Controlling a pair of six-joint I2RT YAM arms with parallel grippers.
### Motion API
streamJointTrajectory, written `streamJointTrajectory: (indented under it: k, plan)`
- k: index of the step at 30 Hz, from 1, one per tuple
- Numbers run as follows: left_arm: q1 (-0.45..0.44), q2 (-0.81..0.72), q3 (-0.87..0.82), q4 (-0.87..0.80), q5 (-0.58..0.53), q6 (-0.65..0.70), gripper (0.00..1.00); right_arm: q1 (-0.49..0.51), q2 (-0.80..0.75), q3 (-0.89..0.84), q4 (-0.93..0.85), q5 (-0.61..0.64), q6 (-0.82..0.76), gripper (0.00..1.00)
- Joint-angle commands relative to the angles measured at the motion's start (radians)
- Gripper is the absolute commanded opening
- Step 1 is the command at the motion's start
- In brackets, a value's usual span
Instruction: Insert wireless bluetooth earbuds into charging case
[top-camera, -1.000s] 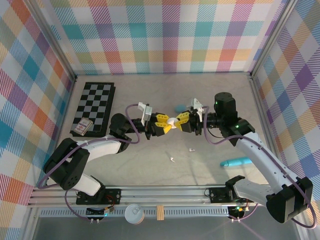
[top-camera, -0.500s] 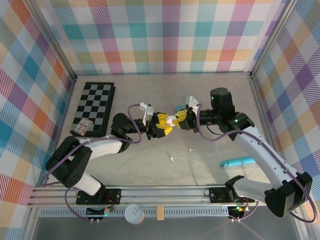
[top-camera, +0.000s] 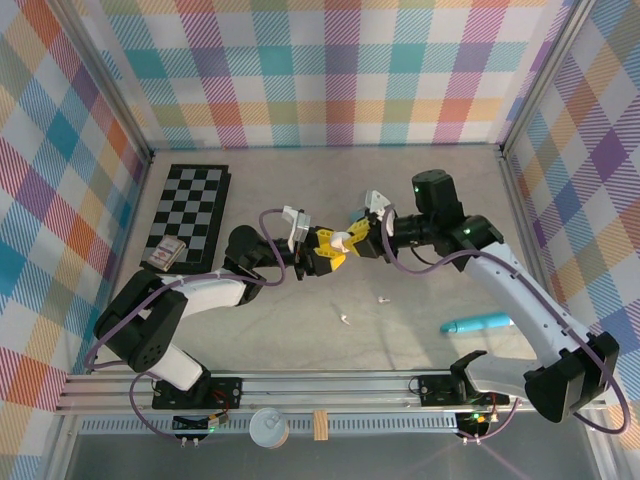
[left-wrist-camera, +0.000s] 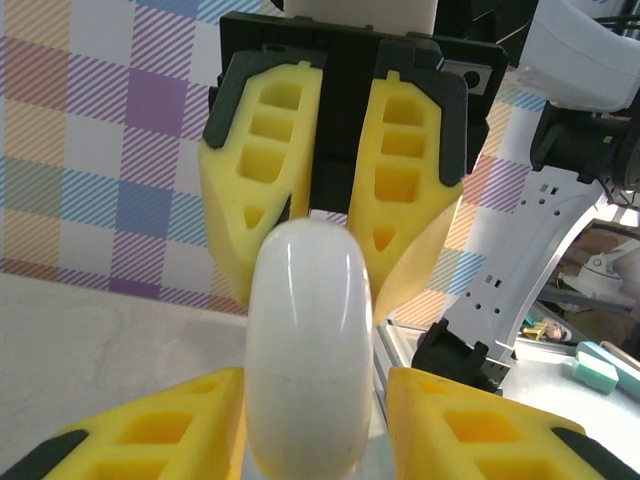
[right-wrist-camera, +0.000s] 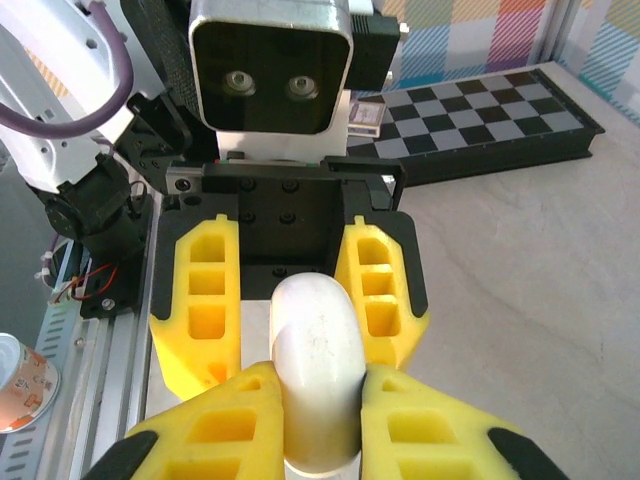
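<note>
Pinching white case (right-wrist-camera: 318, 330) above open table (top-camera: 300, 325): right hand (right-wrist-camera: 320, 374); left hand (left-wrist-camera: 315, 380) flanking, grip unclear.

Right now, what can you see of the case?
The case is a smooth, glossy white plastic pebble with rounded ends, and no open lid shows. It hangs in mid-air between the two grippers, end to end with them. The right gripper pinches its sides. The left gripper flanks the other end, and whether it touches is unclear.

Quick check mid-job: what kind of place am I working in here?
Most likely a lab test cell, not a home: plaid-printed panel walls box in the table, an aluminium rail runs along its near edge, and a chessboard lies as a prop.
</note>
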Motion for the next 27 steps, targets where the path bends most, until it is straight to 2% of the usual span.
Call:
streamJointTrajectory:
  k: [1,11,14,17,20,27]
  plan:
    - [0.007,0.015,0.005,0.037,0.022,0.011,0.39,0.010,0.008,0.039,-0.036,-0.020,-0.041,0.18]
    - [0.006,0.019,0.004,0.045,0.034,0.005,0.28,0.012,0.028,0.071,-0.088,-0.021,-0.071,0.18]
    - [0.006,0.019,0.006,0.048,0.034,0.003,0.29,0.013,0.035,0.079,-0.103,-0.021,-0.080,0.18]
    - [0.006,0.016,0.005,0.048,0.031,0.005,0.36,0.015,0.041,0.084,-0.114,-0.018,-0.087,0.18]
    - [0.007,0.016,0.006,0.048,0.033,0.003,0.35,0.016,0.045,0.090,-0.126,-0.017,-0.091,0.18]
    - [0.006,0.016,0.005,0.049,0.040,0.003,0.18,0.021,0.046,0.087,-0.122,-0.018,-0.087,0.18]
